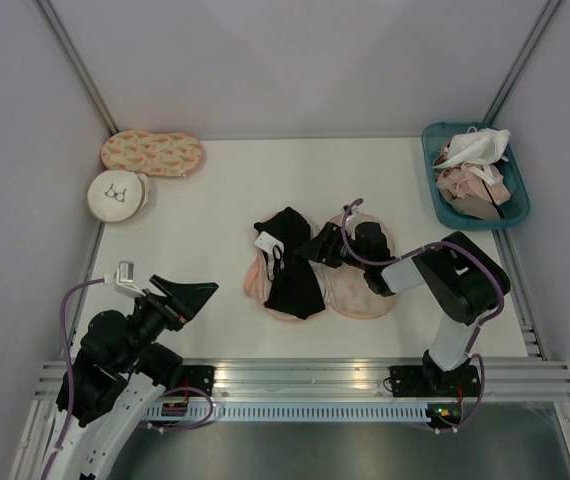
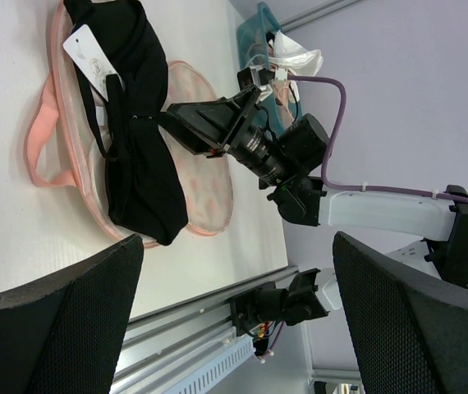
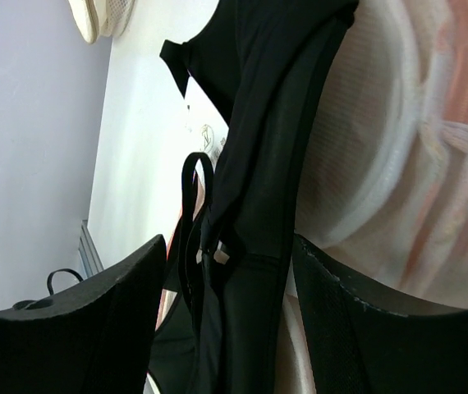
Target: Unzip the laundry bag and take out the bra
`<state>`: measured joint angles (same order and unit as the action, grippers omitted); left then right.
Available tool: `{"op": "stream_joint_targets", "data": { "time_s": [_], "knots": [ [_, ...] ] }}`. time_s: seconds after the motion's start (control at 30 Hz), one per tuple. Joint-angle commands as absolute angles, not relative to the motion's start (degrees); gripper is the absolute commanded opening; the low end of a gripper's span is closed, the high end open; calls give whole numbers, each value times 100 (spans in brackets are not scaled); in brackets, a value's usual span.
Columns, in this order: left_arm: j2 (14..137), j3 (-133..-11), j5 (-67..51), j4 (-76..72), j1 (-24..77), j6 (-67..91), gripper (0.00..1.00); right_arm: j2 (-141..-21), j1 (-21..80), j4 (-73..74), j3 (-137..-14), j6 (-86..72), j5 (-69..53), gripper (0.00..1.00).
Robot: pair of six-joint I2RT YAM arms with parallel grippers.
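The left claw [image 1: 193, 297] is hanging spread wide over the near left corner of the bench [image 1: 215, 220], gripping nothing and well apart from the work. At the middle of the bench, toward the near edge, the bag [image 1: 360, 295] is lying flat and, by the look of it, is already unzipped. The bra [image 1: 290, 270] is lying on the bag's left cup with its white tag [image 1: 266, 241] facing up. The right claw [image 1: 317, 247] is reaching in from the right, low over the bag's right cup. Its jaws are standing spread on either side of the bra's bunched middle. A gap is showing beside one finger, so it is straddling, not pinching.

The step in hand is probably taking hold of the bra. To do it well, the claw should be closing on black fabric only, staying above the bag's lining. It should then be lifting straight up until the thin straps are clearing the pink edging. A strap catching there would be dragging the bag along.
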<state>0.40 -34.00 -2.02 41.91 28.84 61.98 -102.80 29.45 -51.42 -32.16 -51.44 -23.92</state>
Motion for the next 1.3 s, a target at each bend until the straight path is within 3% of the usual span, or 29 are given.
{"op": "stream_joint_targets", "data": {
  "time_s": [0.0,0.2,0.33,0.47,0.57,0.7,0.8,0.9,1.27],
  "knots": [
    [-246,-3507,-176,4184,2874,6012,99,-10151,3120,-4659,-3594,-4703,-2136,68],
    [-264,-3524,-176,4192,2874,5994,99,-10195,3304,-4185,-3849,-4430,-1978,67],
    [-299,-3533,-185,4210,2874,5994,99,-10151,3419,-3192,-4034,-3921,-1258,66],
    [-290,-3507,-202,4210,2874,6012,99,-10291,3419,-3418,-3973,-3911,-1527,65],
    [-290,-3489,-211,4210,2874,6029,99,-10528,3419,-4015,-3946,-4156,-2036,53],
    [-290,-3533,-202,4236,2874,6003,99,-10784,3419,-4710,-3955,-4508,-2512,21],
    [-299,-3542,-193,4280,2874,5985,99,-10749,3419,-4878,-3929,-4597,-2610,5],
    [-299,-3533,-185,4307,2874,5985,99,-10513,3419,-4668,-3920,-4527,-2628,0],
    [-290,-3498,-176,4298,2874,6012,99,-8430,3296,-2164,-4675,-3569,-2189,1]
  ]
}}
